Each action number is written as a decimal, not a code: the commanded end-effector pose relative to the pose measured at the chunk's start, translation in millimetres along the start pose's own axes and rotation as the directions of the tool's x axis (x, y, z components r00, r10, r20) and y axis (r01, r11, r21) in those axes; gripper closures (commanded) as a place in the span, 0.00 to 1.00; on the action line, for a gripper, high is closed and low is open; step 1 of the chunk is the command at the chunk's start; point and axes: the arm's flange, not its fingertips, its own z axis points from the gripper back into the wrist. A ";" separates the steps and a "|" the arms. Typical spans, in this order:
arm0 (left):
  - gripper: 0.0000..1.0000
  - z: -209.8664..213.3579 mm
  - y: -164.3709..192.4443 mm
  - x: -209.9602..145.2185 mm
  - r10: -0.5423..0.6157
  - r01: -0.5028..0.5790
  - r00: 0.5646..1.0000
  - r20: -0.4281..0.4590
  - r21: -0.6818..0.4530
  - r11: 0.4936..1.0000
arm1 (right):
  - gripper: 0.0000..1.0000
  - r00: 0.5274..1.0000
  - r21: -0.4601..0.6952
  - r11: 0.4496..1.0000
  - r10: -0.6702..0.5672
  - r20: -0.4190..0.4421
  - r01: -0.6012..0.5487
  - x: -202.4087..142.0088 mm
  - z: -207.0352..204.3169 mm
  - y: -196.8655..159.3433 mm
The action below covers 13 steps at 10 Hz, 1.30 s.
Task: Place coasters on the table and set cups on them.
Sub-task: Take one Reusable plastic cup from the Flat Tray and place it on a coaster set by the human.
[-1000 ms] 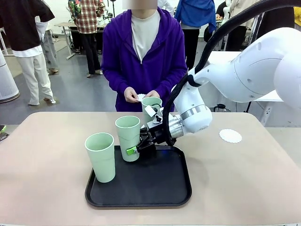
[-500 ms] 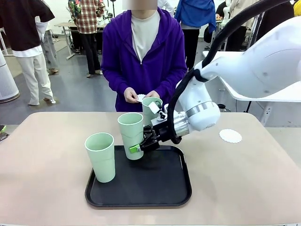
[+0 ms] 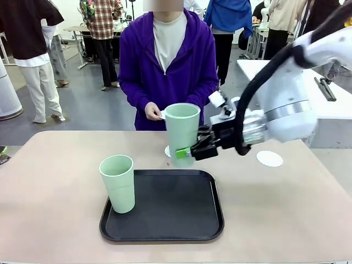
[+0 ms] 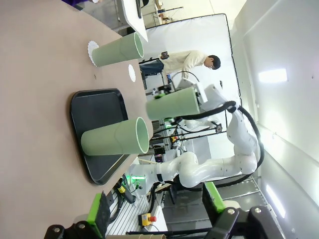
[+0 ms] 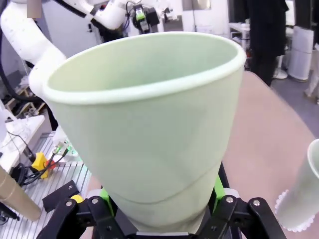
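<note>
Right gripper [image 3: 190, 153] is clamped on the lower part of one cup [image 3: 182, 131]. Its green pads press either side near the base, and on the right wrist camera I see the cup's wall rising from between them. The held cup hangs in the air, about upright, by the far edge of the black tray [image 3: 165, 209] and clear of the table [image 3: 55, 181]. It is a tall, pale mint-green tumbler — matte, without a handle, wider at its smooth rounded rim than at the base. As far as I can see into it, it is empty.

A second cup [image 3: 117, 182] of the same make stands upright on the left part of the tray. A third cup [image 4: 118, 50] stands on a white coaster [image 4: 91, 52] with a scalloped, lacy edge, on the table beyond the tray, towards the person. On the front camera a sliver of that edge peeks out just left of the held cup. Another coaster [image 3: 269, 159] lies bare on the table to the right, apart from the tray. The person's hand [image 3: 154, 111] is behind the held cup near its rim, holding something small and white — I cannot tell what.

Left gripper [image 4: 154, 199] has its fingers spread wide with nothing between them, well back from the tray.
</note>
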 end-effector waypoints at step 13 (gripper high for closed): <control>0.00 1.5 -1.8 -0.7 -0.014 0.014 1.000 0.004 -0.014 1.000 | 0.18 0.998 -0.228 0.972 -0.044 0.035 0.050 17.7 108.2 -13.3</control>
